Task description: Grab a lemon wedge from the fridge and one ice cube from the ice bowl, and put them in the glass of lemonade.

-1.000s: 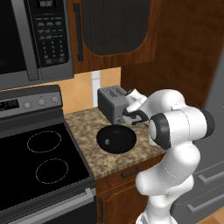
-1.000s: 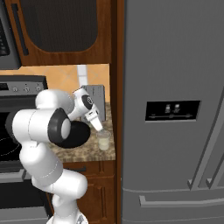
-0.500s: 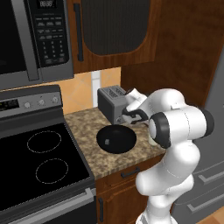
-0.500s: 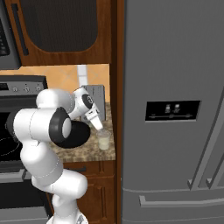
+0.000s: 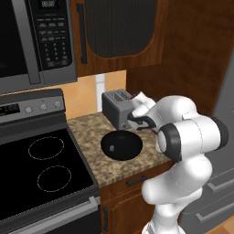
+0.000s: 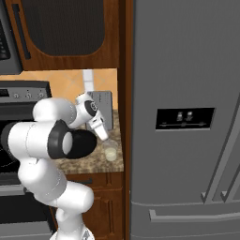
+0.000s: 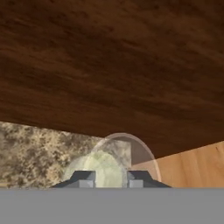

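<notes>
Change: the arm has shifted a little since the earlier frames, its elbow moving left in the right base view; the arm is still bent over the bench, the pincer stays above the glass, and the cameras have not shifted.
Pincer: the pincer (image 7: 110, 177) points down at the glass of lemonade; its two dark tips stand close together, with a narrow gap, and I see nothing between them. In the right base view the pincer (image 6: 104, 136) hangs just above the rim of the glass.
Glass of lemonade: the glass of lemonade (image 6: 110, 151) stands upright on the bench near its right front corner, close to the brown wood panel beside the fridge. From the hand view the glass (image 7: 114, 158) is directly under the tips, and pale yellowish liquid is seen inside.
Ice bowl: the ice bowl (image 5: 121, 146) is round, black and glossy; it sits on the speckled bench (image 5: 93, 132) in front of the toaster, near the arm's elbow. What is inside it I cannot tell.
Toaster: the grey toaster (image 5: 118, 108) stands at the back of the bench, partly behind the white wrist.
Fridge: the fridge (image 6: 187, 117) is to the right of the bench, doors closed, with a black dispenser panel.
Lemon wedge: I cannot tell where it is.
Stove: the black stove (image 5: 39, 169) is left of the bench, with the microwave (image 5: 32, 41) above it.
</notes>
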